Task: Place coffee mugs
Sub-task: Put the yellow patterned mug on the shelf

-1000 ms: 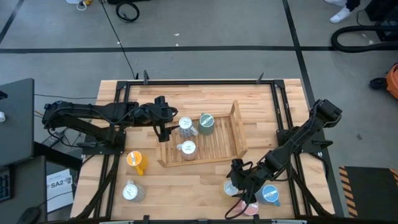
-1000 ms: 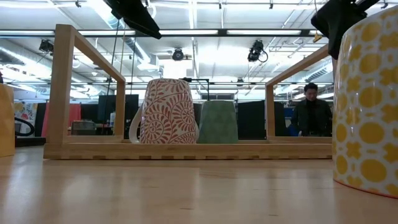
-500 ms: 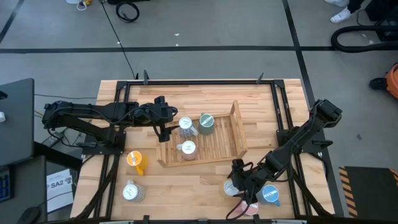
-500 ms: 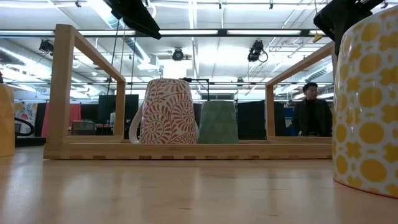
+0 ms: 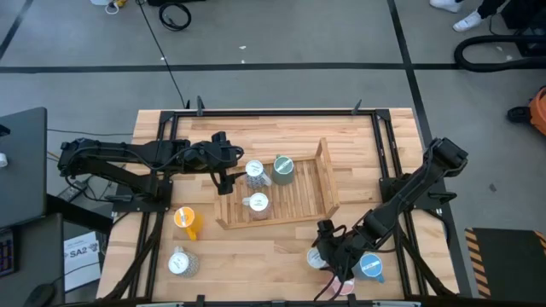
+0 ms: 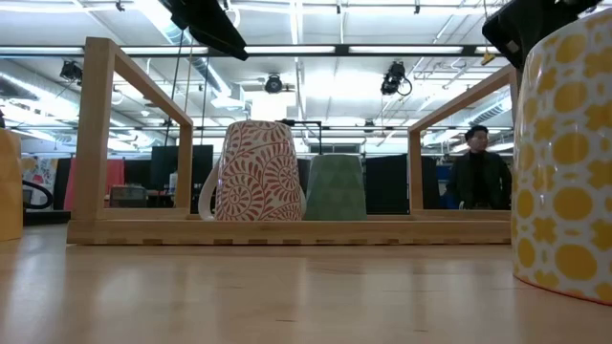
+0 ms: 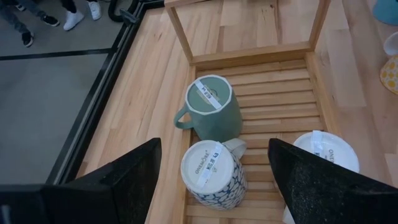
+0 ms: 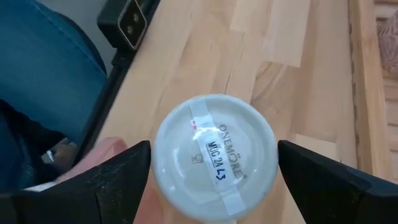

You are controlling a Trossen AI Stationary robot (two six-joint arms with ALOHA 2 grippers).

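A mug with a yellow pattern [image 8: 214, 155] stands upside down on its rim near the table's near right edge, its white base up. It looms at the right of the low view [image 6: 564, 162]. My right gripper [image 5: 328, 254] is open, with one finger on each side of this mug. Three mugs stand upside down in the wooden rack [image 5: 320, 183]: a blue-and-white one [image 7: 211, 171], a green one [image 7: 211, 109] and a red-patterned one [image 6: 258, 172]. My left gripper [image 5: 223, 166] hovers open above the rack's left end, over the blue-and-white mug. My right gripper's fingers [image 8: 106, 180] come slanting down from above and stand hard by the two opposite sides of the yellow-patterned mug's wall [image 8: 165, 134]. I cannot tell whether they touch it. The mug stands on the table.
A blue mug [image 5: 371, 267] and a pink mug [image 5: 339, 288] crowd the right gripper near the table's front edge. An orange mug [image 5: 185, 220] and a speckled grey one [image 5: 179, 263] stand at the near left. Blue fabric [image 8: 43, 81] shows beyond the table's edge.
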